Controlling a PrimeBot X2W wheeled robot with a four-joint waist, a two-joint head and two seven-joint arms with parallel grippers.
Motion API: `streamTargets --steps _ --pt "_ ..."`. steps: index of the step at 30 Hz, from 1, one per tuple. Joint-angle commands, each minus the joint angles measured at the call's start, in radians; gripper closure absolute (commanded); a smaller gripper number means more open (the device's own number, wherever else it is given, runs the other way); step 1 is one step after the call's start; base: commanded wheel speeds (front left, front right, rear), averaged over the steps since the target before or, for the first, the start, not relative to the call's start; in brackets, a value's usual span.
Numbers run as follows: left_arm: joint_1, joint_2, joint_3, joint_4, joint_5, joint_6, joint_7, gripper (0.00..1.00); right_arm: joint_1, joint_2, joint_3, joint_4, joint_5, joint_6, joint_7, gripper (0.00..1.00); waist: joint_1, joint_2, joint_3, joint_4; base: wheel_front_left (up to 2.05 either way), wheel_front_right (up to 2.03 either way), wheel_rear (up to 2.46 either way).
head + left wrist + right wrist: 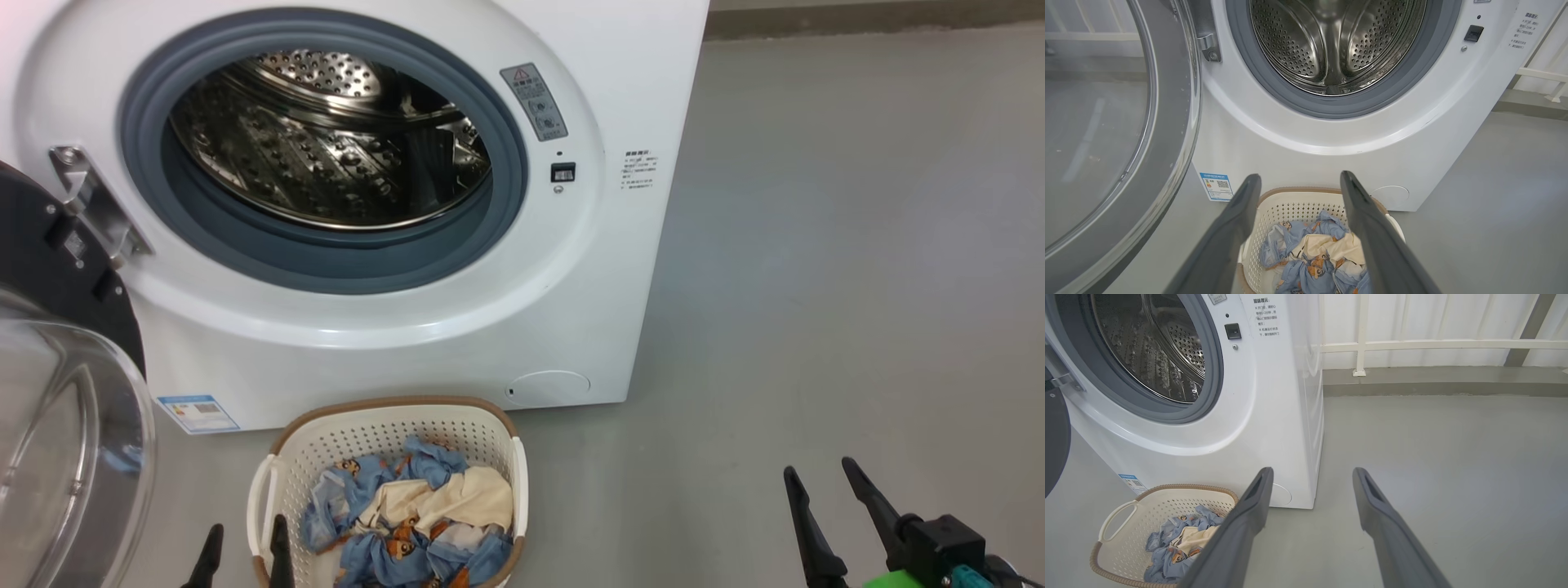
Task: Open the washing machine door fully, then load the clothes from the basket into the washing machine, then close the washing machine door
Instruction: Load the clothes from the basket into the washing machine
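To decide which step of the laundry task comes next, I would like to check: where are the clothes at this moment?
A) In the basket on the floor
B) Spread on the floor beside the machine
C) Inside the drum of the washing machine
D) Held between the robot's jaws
A: the clothes lie bundled in the basket, which stands on the floor before the washing machine, and the drum shows no fabric.

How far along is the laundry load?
Done: the washing machine door stands wide open. In hand: nothing gripped; the left pincer is open by the basket, the right pincer open off to the side. Left: the clothes all lie in the basket, none in the drum; load them, then close the door.
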Motion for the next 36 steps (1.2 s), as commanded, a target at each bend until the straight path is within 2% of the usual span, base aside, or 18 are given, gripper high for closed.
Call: streamTargets --steps 1,10,18,25,36 --pt "-0.04 0.013 0.023 -0.01 0.005 0.004 -0.012 0.0 -0.042 -0.009 0.024 -0.023 -0.002 0.002 -0.012 0.0 0.0 -0.0001 0.014 -0.009 0.0 0.0 0.0" --pt "-0.132 0.013 -0.013 0.096 -0.007 -0.029 -0.01 0.0 -0.083 0.002 0.038 -0.042 -0.006 0.002 -0.012 0.0 0.0 -0.0001 0.109 -0.056 0.0 0.0 0.0" --pt "-0.3 0.035 -0.021 0.266 -0.045 -0.062 0.07 0.0 -0.162 0.014 0.05 -0.069 -0.009 0.002 -0.012 0.0 0.0 -0.0001 0.261 -0.129 0.0 0.0 0.0" --pt "-0.428 0.07 -0.023 0.401 -0.094 -0.09 0.127 0.0 -0.226 0.018 0.066 -0.084 0.016 0.002 -0.012 0.0 0.0 -0.0001 0.368 -0.19 0.0 0.0 0.0" --pt "-0.621 0.147 -0.09 0.623 -0.136 -0.108 0.253 0.0 -0.319 0.018 0.094 -0.123 0.05 0.002 -0.012 0.0 0.0 -0.0001 0.538 -0.254 0.0 0.0 0.0"
